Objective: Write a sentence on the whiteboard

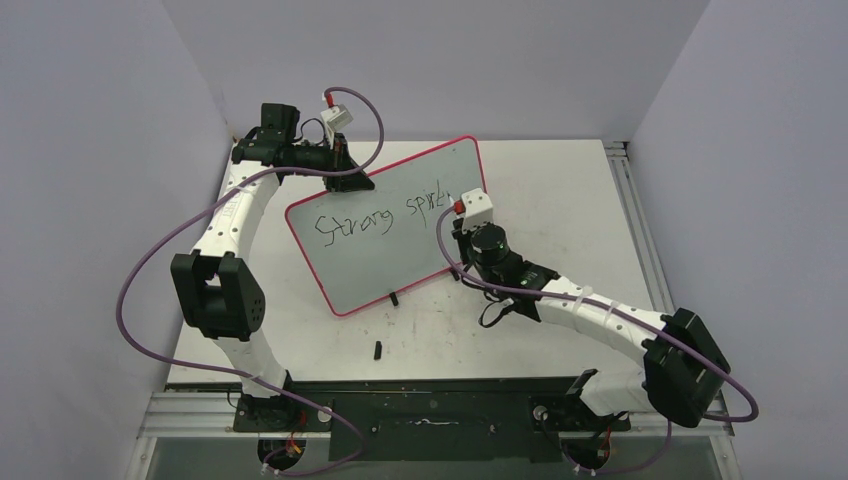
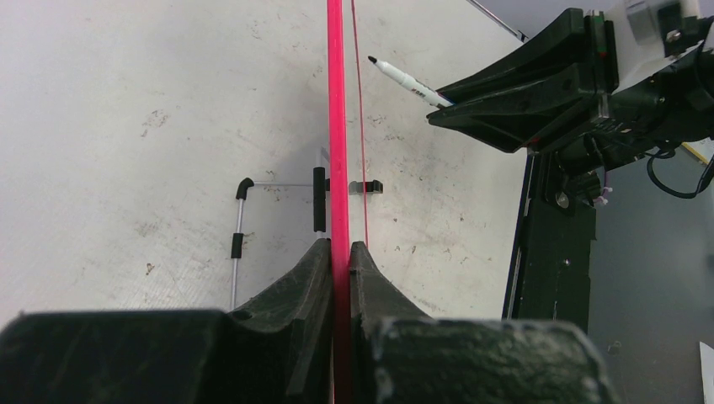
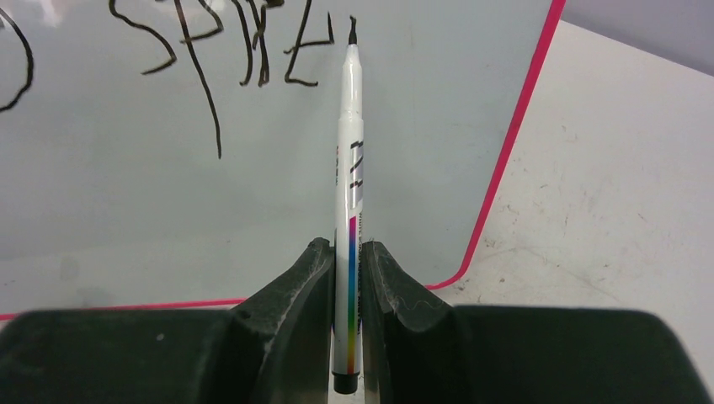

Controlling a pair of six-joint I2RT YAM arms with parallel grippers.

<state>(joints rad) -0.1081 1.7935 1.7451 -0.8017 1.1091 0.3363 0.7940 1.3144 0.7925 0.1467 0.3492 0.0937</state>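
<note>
Whiteboard [image 1: 400, 265] stands tilted mid-counter [image 1: 560, 190], its pink rim edge-on in the left wrist view. Left end effector [image 2: 339, 252] is clamped on the rim near the middle of the far edge. Right end effector [image 3: 348, 257] is closed around a white marker [image 3: 350, 160], tip just beside the last stroke; contact unclear. Sentence [image 1: 378, 218] reads "Strong spirit" across the board's upper part.

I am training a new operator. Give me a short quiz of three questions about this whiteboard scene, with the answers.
1. True or false: the left gripper is shut on the pink rim of the whiteboard.
2. What does the right gripper hold? A) eraser B) marker C) cloth
3. Fill in: the first word of the sentence reads "____".
Key: 1 true; 2 B; 3 Strong.
</note>
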